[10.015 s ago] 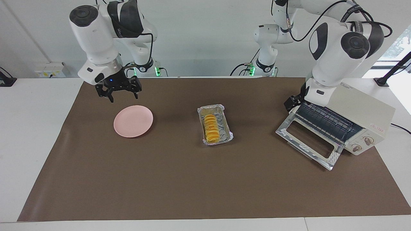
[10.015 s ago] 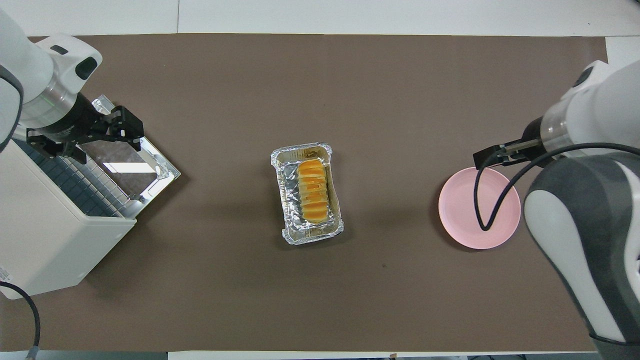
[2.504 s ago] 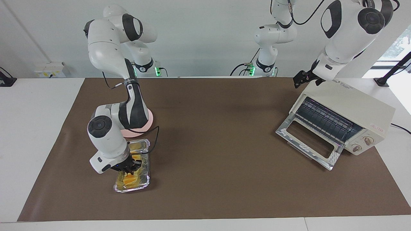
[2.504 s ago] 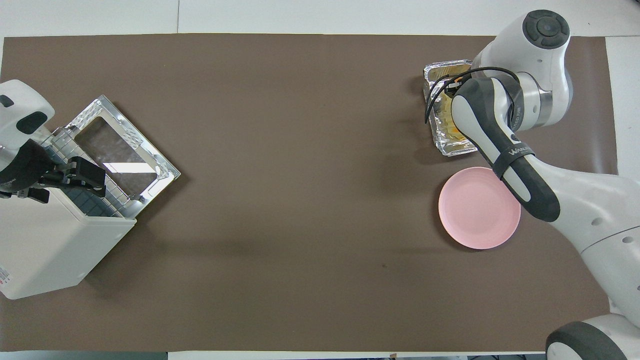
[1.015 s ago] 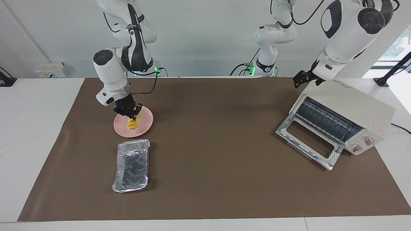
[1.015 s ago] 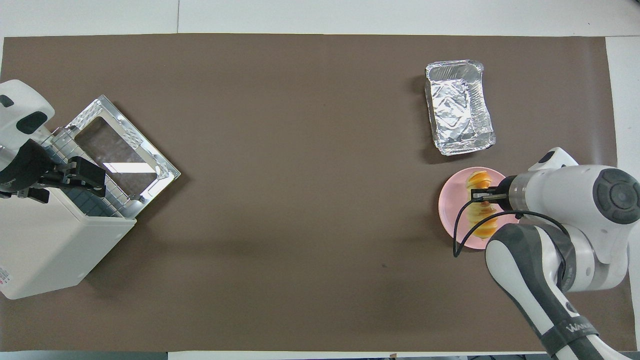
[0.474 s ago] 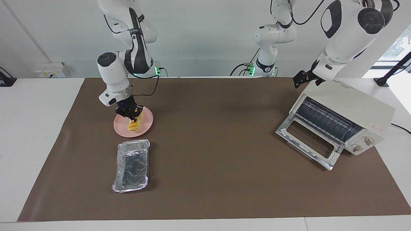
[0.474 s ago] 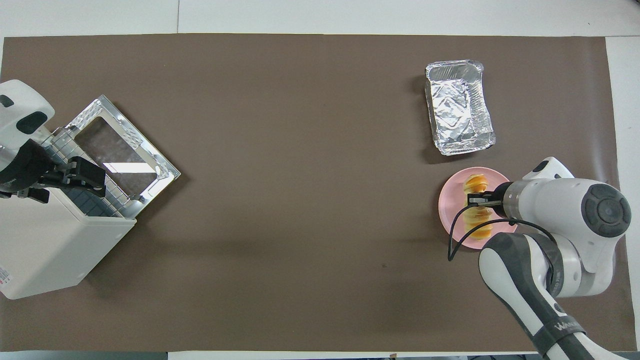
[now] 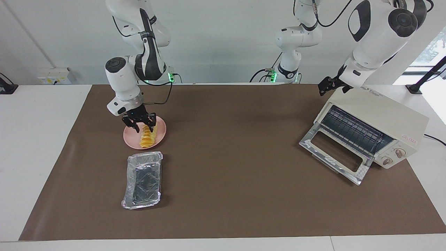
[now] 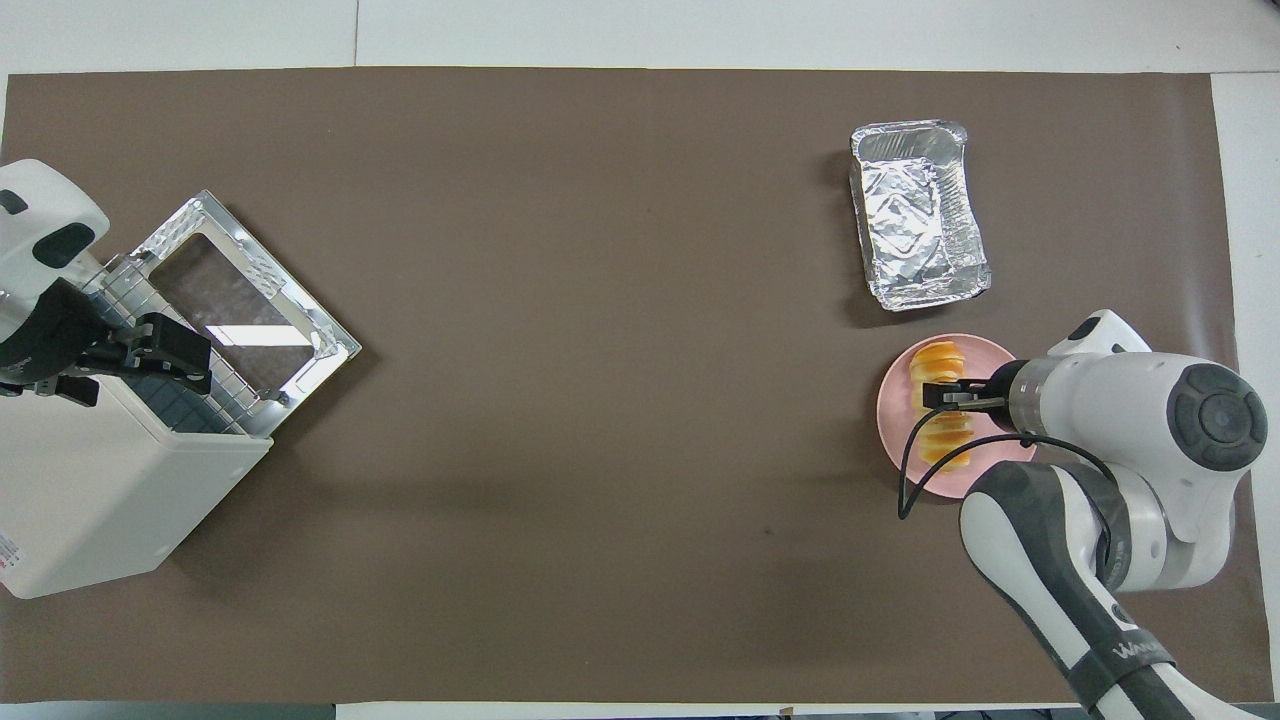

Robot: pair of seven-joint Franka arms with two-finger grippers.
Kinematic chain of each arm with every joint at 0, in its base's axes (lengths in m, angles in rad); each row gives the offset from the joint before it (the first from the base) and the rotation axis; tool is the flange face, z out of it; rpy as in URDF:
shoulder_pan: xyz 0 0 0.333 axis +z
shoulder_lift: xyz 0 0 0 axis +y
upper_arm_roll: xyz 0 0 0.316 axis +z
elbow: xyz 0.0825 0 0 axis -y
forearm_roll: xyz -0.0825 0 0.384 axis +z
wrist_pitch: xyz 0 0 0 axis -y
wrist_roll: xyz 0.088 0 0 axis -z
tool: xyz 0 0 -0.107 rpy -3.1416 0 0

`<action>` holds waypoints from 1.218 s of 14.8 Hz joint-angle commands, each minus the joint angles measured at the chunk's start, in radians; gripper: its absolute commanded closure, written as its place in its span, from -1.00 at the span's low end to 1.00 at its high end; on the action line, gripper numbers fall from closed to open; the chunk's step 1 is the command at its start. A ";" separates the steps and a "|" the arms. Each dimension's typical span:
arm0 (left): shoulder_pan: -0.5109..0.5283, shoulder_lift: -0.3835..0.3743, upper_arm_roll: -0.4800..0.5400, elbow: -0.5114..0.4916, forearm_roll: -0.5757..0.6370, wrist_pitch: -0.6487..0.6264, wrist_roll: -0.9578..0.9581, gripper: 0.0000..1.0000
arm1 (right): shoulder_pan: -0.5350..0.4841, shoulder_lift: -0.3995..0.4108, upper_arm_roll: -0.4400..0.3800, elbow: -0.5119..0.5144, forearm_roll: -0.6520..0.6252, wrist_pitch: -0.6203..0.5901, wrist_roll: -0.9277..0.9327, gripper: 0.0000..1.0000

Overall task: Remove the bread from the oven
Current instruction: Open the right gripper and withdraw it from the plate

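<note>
Now bread (image 9: 147,137) on plate (image 9: 161,131); right gripper (image 9: 139,122) apparently open above; oven (image 9: 373,129) open.

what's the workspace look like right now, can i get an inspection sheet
surface: white table under a brown mat.
job's things: bread lies on the pink plate; oven at the left arm's end, door dropped open, rack bare.
clutter: foil tray with nothing in it, beside the plate and farther from the robots.
grippers: right gripper open just over the bread, not gripping it; left gripper waits over the oven's top corner.
cables: black cable loops from the right arm over the plate; cord leads from the oven.
surroundings: wall socket, black stand.
</note>
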 commanded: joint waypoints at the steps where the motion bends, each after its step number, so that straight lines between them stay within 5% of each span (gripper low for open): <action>1: 0.008 -0.012 -0.002 -0.001 -0.019 -0.001 0.007 -1.00 | -0.029 -0.001 0.002 0.152 0.030 -0.193 -0.058 -1.00; 5: 0.008 -0.012 -0.002 -0.001 -0.019 -0.001 0.007 -1.00 | -0.087 0.050 0.001 0.460 0.028 -0.509 -0.205 -1.00; 11: 0.008 -0.012 -0.002 -0.001 -0.019 -0.001 0.007 -1.00 | -0.133 0.050 -0.009 0.745 -0.013 -0.888 -0.329 -1.00; 18: 0.008 -0.012 -0.002 -0.001 -0.019 -0.001 0.007 -1.00 | -0.114 0.047 -0.029 0.863 -0.060 -1.056 -0.380 -1.00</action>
